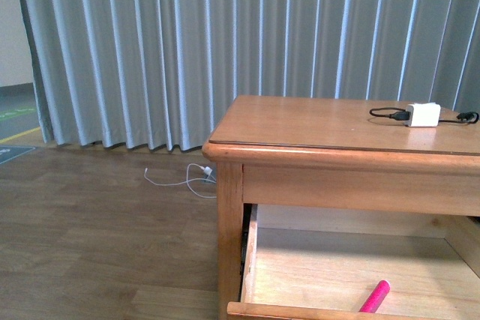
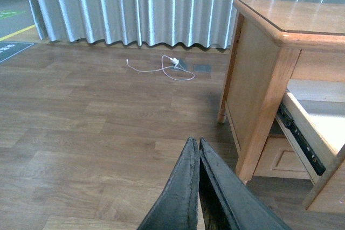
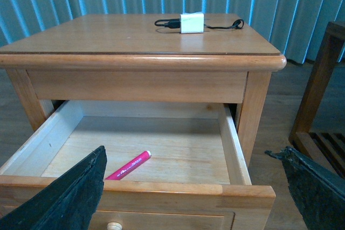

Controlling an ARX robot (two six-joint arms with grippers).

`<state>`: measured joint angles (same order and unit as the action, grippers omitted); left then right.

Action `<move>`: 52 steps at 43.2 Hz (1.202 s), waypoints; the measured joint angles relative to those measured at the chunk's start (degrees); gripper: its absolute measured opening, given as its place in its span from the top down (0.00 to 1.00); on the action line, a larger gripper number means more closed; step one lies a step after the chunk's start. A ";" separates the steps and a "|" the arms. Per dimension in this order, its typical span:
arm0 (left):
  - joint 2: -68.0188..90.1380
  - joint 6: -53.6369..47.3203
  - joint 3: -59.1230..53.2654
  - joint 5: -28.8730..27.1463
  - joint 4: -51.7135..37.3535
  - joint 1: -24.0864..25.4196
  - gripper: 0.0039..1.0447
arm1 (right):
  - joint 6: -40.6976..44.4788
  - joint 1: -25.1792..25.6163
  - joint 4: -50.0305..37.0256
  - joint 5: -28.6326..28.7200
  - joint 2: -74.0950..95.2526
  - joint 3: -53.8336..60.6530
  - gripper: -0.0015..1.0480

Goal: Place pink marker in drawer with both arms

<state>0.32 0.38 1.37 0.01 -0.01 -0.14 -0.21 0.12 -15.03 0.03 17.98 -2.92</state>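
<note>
Right gripper (image 3: 191,153): spread wide and holding nothing, its two black fingers at the outer edges of the right wrist view, just in front of the drawer (image 3: 161,189).
Left gripper (image 2: 196,143): fingers pressed together, empty, hanging over the wooden floor beside the table (image 2: 280,25) and apart from the drawer.
Pink marker (image 3: 128,166): lay slantwise on the drawer floor, near the front, touched by neither gripper.
Drawer state: pulled well out beneath the table top, with its pale knob (image 3: 113,225) just showing on the front panel.
Step in hand: the placing looked done; the arms seemed clear of the marker.
Next move: probably closing the drawer, which called for a square, straight push on the front panel so the runners would not bind.
Bystander: a white charger (image 3: 192,23) with its black cable sat on the table top.
</note>
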 joint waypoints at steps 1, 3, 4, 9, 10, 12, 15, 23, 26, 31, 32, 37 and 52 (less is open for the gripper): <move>0.00 0.02 0.00 0.00 0.00 0.00 0.96 | 0.00 0.00 0.00 0.00 0.00 0.00 0.08; -0.02 0.02 0.00 0.00 0.00 0.00 0.96 | 0.00 0.00 0.00 0.00 0.00 0.00 0.08; -0.02 0.00 0.00 0.00 0.00 0.00 0.96 | 0.00 0.00 0.00 -0.02 0.00 0.00 0.08; -0.02 0.02 0.00 -0.02 0.00 0.00 0.96 | 0.00 0.00 0.00 0.00 0.00 0.00 0.08; -0.02 0.02 0.00 0.00 0.00 0.00 0.96 | 0.00 0.00 0.00 0.00 0.00 0.00 0.08; -0.02 0.02 0.00 0.00 0.00 0.00 0.96 | 0.00 0.00 0.00 -0.02 0.00 0.00 0.08; -0.02 0.02 0.00 0.00 0.00 0.00 0.96 | 0.00 0.00 0.00 0.00 0.00 0.00 0.08; -0.02 0.02 0.00 0.00 0.00 0.00 0.63 | 0.00 0.00 0.00 0.00 0.00 0.00 0.08; -0.02 0.02 0.00 0.00 0.00 0.00 0.53 | 0.00 0.00 0.00 0.00 0.00 0.00 0.08; -0.02 0.02 0.00 0.00 0.00 0.00 0.34 | 0.00 0.00 0.00 0.00 0.00 0.00 0.08; -0.02 0.02 0.00 -0.02 0.00 0.00 0.31 | 0.00 0.00 0.00 -0.02 0.00 0.00 0.08; -0.02 0.02 0.00 0.00 0.00 0.00 0.14 | 0.00 0.00 0.00 -0.02 0.00 0.00 0.08; -0.02 -0.11 0.00 -0.02 0.00 0.00 0.06 | 4.26 3.45 14.78 16.31 11.43 -6.40 0.08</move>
<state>0.30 0.27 1.37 -0.01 -0.01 -0.14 4.05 3.57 -0.25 16.34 29.41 -9.32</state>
